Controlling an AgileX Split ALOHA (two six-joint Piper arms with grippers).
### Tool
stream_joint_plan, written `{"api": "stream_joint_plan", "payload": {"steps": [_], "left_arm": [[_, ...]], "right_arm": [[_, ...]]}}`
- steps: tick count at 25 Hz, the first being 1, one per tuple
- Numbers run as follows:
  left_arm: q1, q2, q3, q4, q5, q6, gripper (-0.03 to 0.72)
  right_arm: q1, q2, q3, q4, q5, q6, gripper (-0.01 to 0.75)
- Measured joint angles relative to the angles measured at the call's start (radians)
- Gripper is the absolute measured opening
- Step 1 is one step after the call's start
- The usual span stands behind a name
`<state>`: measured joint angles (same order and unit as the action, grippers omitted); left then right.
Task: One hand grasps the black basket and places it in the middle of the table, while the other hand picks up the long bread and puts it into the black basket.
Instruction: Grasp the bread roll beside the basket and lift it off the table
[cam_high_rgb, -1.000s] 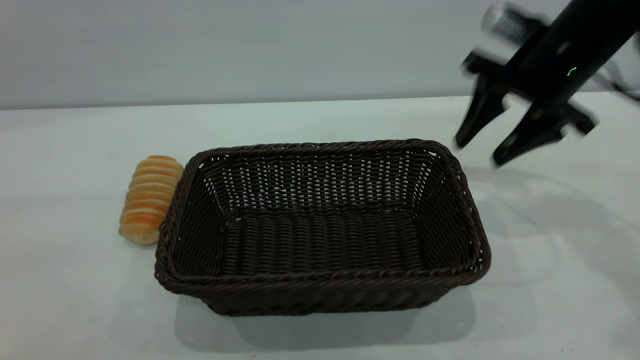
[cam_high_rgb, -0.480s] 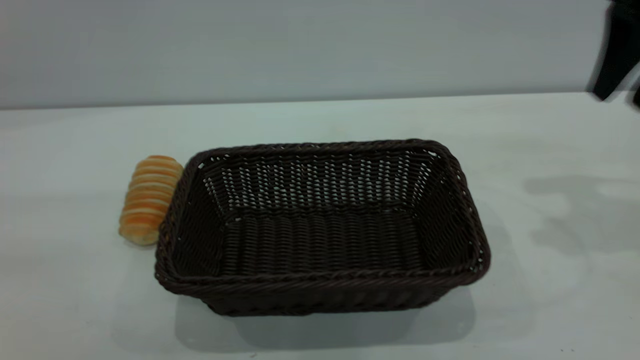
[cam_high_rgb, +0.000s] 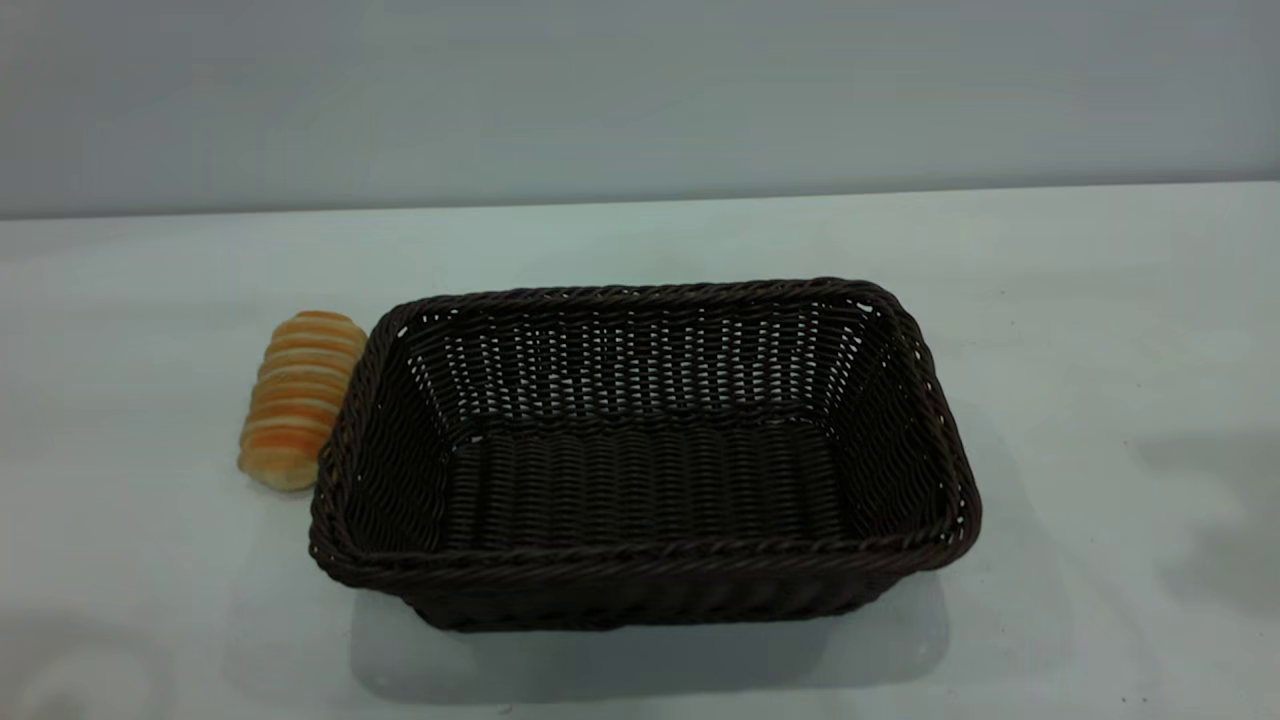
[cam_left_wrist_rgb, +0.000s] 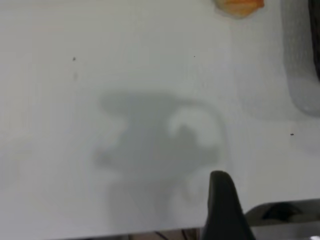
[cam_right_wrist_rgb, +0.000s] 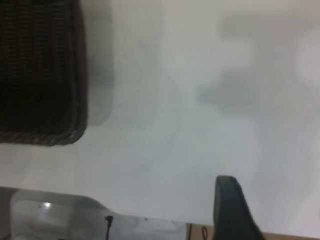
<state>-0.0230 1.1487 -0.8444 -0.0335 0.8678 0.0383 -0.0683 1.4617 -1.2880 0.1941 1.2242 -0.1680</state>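
The black basket (cam_high_rgb: 640, 450) stands empty in the middle of the white table (cam_high_rgb: 1100, 300). The long bread (cam_high_rgb: 298, 398) lies on the table against the basket's left end. Neither gripper shows in the exterior view. In the left wrist view only one dark finger (cam_left_wrist_rgb: 222, 205) of my left gripper shows, with bare table on both sides of it, high above the table; the bread's end (cam_left_wrist_rgb: 240, 6) and a strip of the basket (cam_left_wrist_rgb: 316, 45) are at the frame edges. In the right wrist view one finger (cam_right_wrist_rgb: 227, 205) shows alone, away from a corner of the basket (cam_right_wrist_rgb: 40, 70).
Open white tabletop lies on every side of the basket. The near table edge (cam_right_wrist_rgb: 150, 217) shows in the right wrist view. Faint arm shadows fall on the table at the far right (cam_high_rgb: 1220, 520) and lower left (cam_high_rgb: 70, 670).
My right gripper, open beside the basket's right rear corner a second ago, has lifted away to the right and left the exterior view. The basket and the bread have not moved.
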Motion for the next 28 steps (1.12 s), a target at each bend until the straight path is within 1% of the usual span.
{"api": "stream_joint_plan", "payload": {"steps": [6, 10, 12, 15, 19, 22, 25, 28], "left_arm": [[0.000, 0.306, -0.107, -0.062, -0.148, 0.153, 0.495], [0.000, 0.473, -0.146, -0.115, -0.250, 0.271, 0.495], [0.000, 0.531, -0.148, -0.129, -0.321, 0.312, 0.495], [0.000, 0.594, -0.149, -0.156, -0.421, 0.328, 0.495], [0.000, 0.655, -0.152, -0.222, -0.509, 0.337, 0.495], [0.000, 0.731, -0.193, -0.278, -0.516, 0.337, 0.495], [0.000, 0.824, -0.275, -0.331, -0.482, 0.337, 0.495], [0.000, 0.909, -0.371, -0.345, -0.450, 0.332, 0.495]], "right_arm": [[0.000, -0.174, 0.064, 0.030, 0.009, -0.014, 0.436], [0.000, -0.216, 0.068, 0.033, 0.015, -0.016, 0.436], [0.000, -0.217, 0.069, 0.033, 0.015, -0.018, 0.436], [0.000, -0.217, 0.069, 0.033, 0.015, -0.019, 0.436], [0.000, -0.217, 0.069, 0.033, 0.015, -0.022, 0.436], [0.000, -0.217, 0.069, 0.033, 0.015, -0.022, 0.436], [0.000, -0.217, 0.069, 0.034, 0.015, -0.022, 0.436], [0.000, -0.217, 0.069, 0.034, 0.015, -0.022, 0.436]]}}
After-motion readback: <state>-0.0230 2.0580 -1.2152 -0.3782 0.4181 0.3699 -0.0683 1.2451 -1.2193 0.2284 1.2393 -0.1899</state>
